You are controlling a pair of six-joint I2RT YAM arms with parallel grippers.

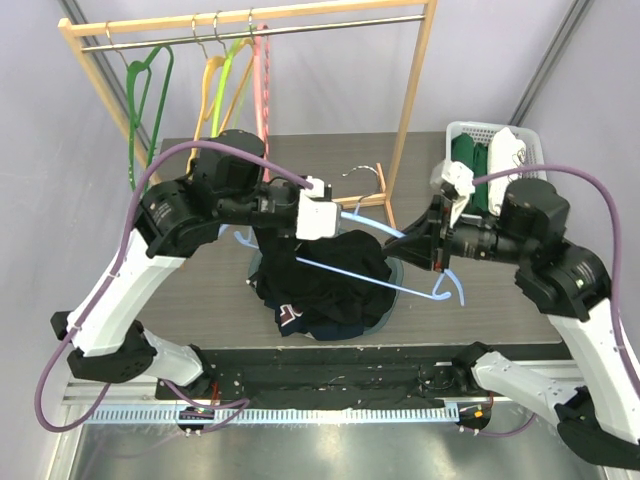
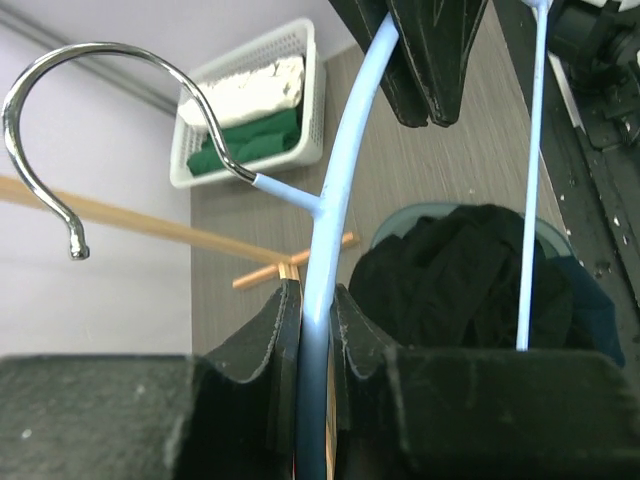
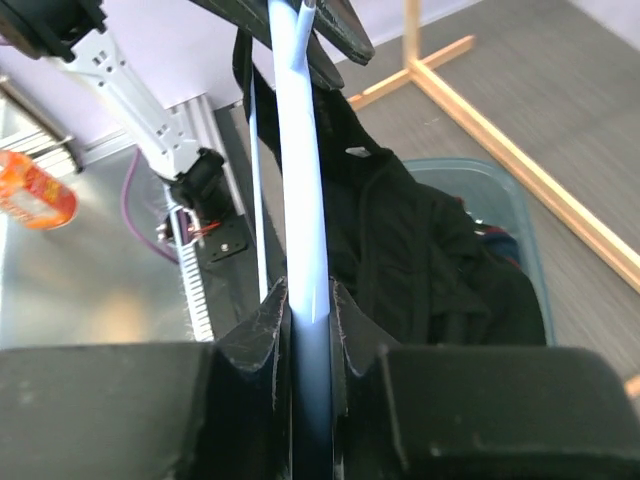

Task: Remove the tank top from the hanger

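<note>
A light-blue hanger (image 1: 372, 280) with a metal hook (image 1: 366, 174) is held above the table by both grippers. My left gripper (image 1: 345, 214) is shut on its upper arm just below the hook (image 2: 60, 130), the blue bar (image 2: 316, 300) pinched between the pads. My right gripper (image 1: 393, 238) is shut on the other arm, across the hook. The black tank top (image 1: 345, 268) droops from the hanger in a bunch; it also shows as dark cloth in both wrist views (image 2: 450, 280) (image 3: 400, 250).
A teal basin (image 3: 505, 200) with more dark clothes (image 1: 300, 318) sits under the tank top. A wooden rack (image 1: 412, 90) with green, yellow and pink hangers (image 1: 215, 75) stands behind. A white basket (image 1: 462, 133) of folded clothes is at the back right.
</note>
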